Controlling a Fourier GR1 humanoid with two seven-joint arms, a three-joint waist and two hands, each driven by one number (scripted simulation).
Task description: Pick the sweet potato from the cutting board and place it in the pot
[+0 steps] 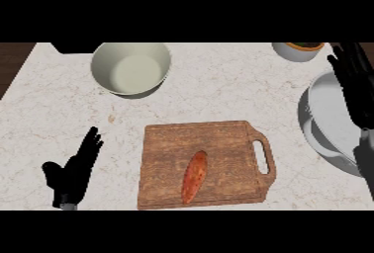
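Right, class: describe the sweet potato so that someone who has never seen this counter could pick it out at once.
On the pale marble counter, find the brown wooden cutting board near the front middle. On it lies the sweet potato, long and slim. It alone lies on the board, orange-red against brown wood; the cream pot stands apart, at the back, left of centre.
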